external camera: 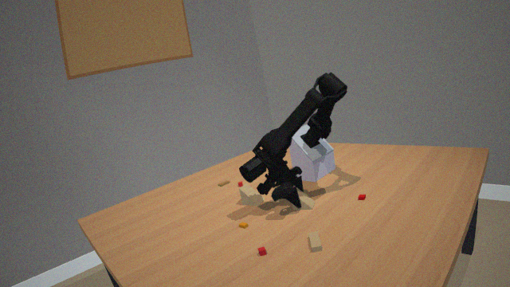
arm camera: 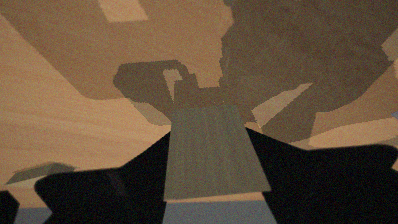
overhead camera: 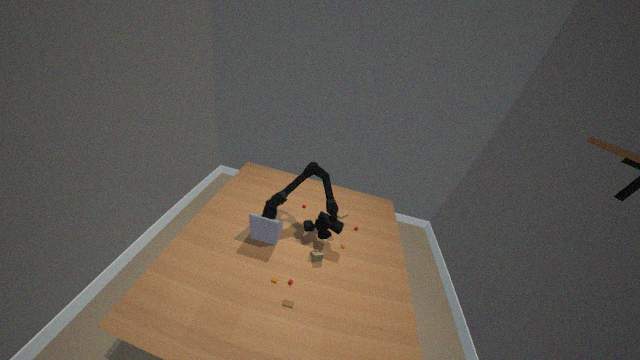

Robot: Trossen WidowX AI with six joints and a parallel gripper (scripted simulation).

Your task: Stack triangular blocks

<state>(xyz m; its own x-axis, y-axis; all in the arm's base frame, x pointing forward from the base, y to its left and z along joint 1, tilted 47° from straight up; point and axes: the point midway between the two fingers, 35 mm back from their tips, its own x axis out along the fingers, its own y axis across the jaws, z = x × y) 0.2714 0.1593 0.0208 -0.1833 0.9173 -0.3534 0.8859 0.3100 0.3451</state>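
Note:
One triangular block [external camera: 307, 201] [arm camera: 215, 155] stands on the table between my fingertips; I cannot make it out in the top view. My gripper [external camera: 301, 198] [arm camera: 205, 130] points down, partly closed, with a finger against each side of this block in the wrist view. The near finger hides part of the block in the exterior view. The other triangular block [overhead camera: 317, 256] [external camera: 250, 196] stands on the table a short way off, apart from the fingers, with part of the hand above and close beside it.
A pale box [overhead camera: 265, 229] [external camera: 312, 165] stands by the arm's base. A small tan block [overhead camera: 287, 303] [external camera: 224, 183] and another tan block [overhead camera: 342, 216] [external camera: 315, 241] lie apart. Small red cubes [overhead camera: 290, 281] [external camera: 362, 197] and orange pieces [overhead camera: 343, 246] [external camera: 243, 225] are scattered around.

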